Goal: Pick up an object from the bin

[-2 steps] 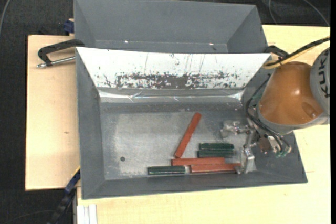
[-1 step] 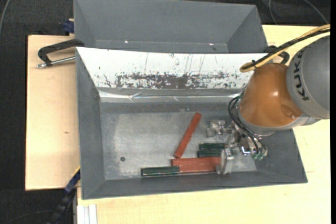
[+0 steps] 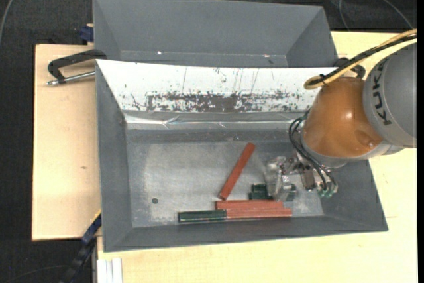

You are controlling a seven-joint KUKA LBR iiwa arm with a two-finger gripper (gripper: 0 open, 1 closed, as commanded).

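Grey metal bin [image 3: 152, 169] has a few things on its floor toward the view's lower right. The gripper [image 3: 283, 181] hangs low there, just beside a small dark green block [image 3: 258, 193] that lies by a long flat red bar [image 3: 255, 209]. A slimmer red stick [image 3: 237, 171] slants nearby. Whether the gripper is open or closed cannot be told.

text: KUK | on: grey arm link [image 3: 397, 103] | colour: black letters

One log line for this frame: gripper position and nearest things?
gripper low, right side of bin | nearest: small green block, beside it | red-brown bar by near wall | slanted red-brown stick left | grasp: unclear
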